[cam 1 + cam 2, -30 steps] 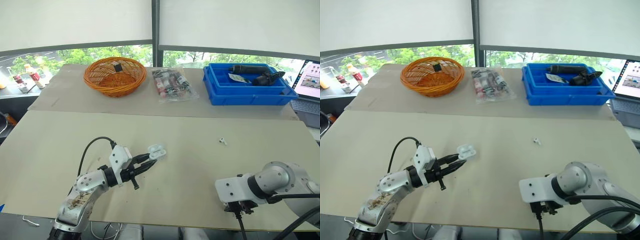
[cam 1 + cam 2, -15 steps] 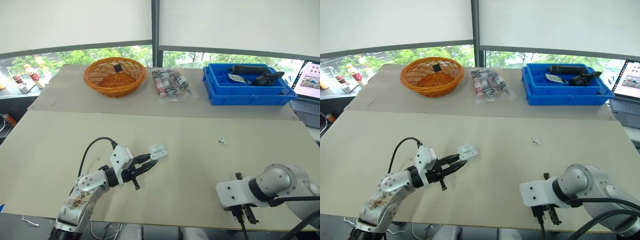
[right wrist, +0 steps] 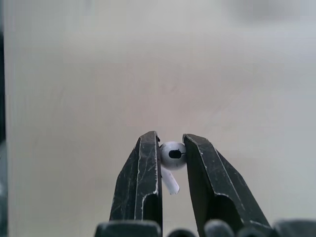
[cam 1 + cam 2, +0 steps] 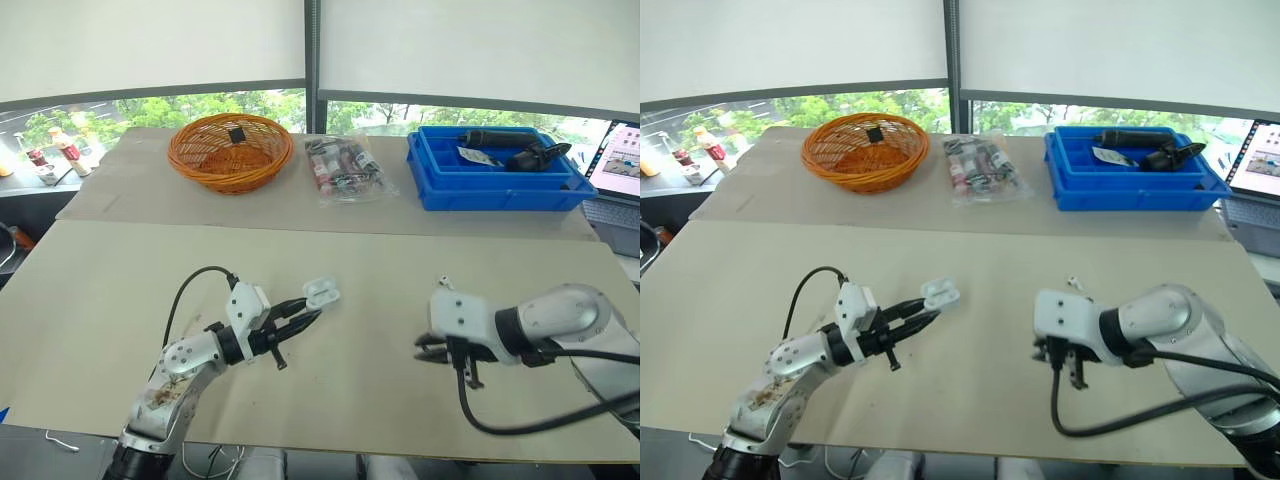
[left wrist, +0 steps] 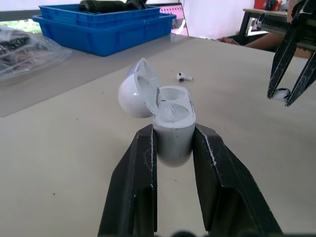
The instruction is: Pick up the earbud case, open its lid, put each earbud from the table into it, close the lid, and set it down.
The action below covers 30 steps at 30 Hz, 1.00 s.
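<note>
Over the beige table (image 4: 380,250), the left gripper (image 4: 308,312) is clamping the earbud case (image 5: 172,123), which is sitting between its two fingers with the lid swung open. The right gripper (image 3: 171,142) is pinching one earbud (image 3: 172,153) at its fingertips, apart from the case. A second earbud (image 5: 183,76) is lying on the table near that gripper.

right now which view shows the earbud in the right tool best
The right wrist view: the earbud sits close up, pinched in the right tool. The left wrist view shows it small in that tool. In the eye views it is too small to make out.
</note>
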Motion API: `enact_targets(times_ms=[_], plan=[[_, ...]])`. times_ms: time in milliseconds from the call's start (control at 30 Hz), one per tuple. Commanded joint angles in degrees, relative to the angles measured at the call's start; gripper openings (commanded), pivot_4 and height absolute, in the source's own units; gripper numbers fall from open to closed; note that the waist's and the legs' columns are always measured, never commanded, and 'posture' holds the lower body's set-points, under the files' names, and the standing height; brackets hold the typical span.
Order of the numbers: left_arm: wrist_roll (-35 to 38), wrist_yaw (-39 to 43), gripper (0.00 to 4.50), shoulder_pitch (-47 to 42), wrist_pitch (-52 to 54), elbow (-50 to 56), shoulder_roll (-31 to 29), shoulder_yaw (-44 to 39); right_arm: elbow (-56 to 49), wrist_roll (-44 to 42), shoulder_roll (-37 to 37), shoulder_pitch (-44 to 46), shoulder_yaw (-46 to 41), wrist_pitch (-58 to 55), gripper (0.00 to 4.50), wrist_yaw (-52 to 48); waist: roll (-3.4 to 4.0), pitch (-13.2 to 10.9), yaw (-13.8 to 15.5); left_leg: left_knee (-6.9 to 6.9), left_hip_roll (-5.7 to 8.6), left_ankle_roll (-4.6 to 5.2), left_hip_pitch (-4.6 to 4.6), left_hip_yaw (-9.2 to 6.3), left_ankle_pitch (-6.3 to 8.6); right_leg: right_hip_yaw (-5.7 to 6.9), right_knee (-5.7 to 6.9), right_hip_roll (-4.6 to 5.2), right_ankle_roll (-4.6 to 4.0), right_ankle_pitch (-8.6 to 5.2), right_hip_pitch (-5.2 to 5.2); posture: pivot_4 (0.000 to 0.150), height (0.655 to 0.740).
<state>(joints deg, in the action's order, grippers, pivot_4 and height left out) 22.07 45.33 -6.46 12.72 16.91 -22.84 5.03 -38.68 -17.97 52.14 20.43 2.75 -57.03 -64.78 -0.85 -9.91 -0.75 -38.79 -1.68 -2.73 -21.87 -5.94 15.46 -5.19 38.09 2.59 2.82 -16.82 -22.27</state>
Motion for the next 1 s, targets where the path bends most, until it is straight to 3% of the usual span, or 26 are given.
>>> enact_targets(times_ms=[33, 267, 367, 667, 1000], plan=[[0.2, -1.5, 0.54, -3.1, -0.8, -0.8, 1.9, -0.1, -1.0, -9.3, -13.1, 6.1, -11.7, -15.8, 0.34, 9.3, 0.0, 0.0, 0.0, -0.02, 0.01, 0.0, -0.02, -0.01, 0.0, -0.01, 0.0, 0.0, 0.01, 0.01, -0.01, 0.15, 0.7136], [0.0, -4.7, 0.54, -8.4, 0.3, -3.7, 6.7, 1.3, -4.1, -13.2, -47.1, 12.7, -24.6, -25.0, 0.34, 30.6, 0.08, 0.0, -0.2, 0.06, 0.01, -0.02, -0.1, -0.07, -0.01, 0.03, 0.19, -0.03, -0.02, 0.02, -0.22, 0.15, 0.7136], [0.2, -5.5, 0.54, -9.9, 0.9, -4.2, 8.2, 1.7, -5.1, -12.5, -53.8, 11.8, -22.8, -21.4, 0.34, 36.8, 0.09, 0.1, -0.2, 0.04, 0.04, -0.1, -0.26, -0.05, -0.06, -0.02, 0.57, -0.01, -0.02, 0.02, -0.57, 0.15, 0.7136], [1.2, -6.9, 0.54, -12.5, 2.9, -5.3, 10.3, 1.0, -1.2, -10.8, -59.5, 5.6, -14.3, -4.8, 0.34, 46.1, 0.1, 0.1, -1.7, 0.05, 0.06, -0.32, -0.39, -0.04, -0.19, -0.06, 0.87, 0.0, -0.03, 0.01, -0.9, 0.15, 0.7136], [1.5, -6.9, 0.54, -14.2, 3.3, -5.7, 10.2, 0.3, 2.9, -10.4, -56.0, 0.6, -8.2, 5.2, 0.34, 47.8, 0.11, 0.1, -2.0, 0.07, 0.06, -0.32, -0.38, -0.04, -0.19, -0.07, 0.87, -0.02, -0.03, 0.01, -0.91, 0.15, 0.7136]])
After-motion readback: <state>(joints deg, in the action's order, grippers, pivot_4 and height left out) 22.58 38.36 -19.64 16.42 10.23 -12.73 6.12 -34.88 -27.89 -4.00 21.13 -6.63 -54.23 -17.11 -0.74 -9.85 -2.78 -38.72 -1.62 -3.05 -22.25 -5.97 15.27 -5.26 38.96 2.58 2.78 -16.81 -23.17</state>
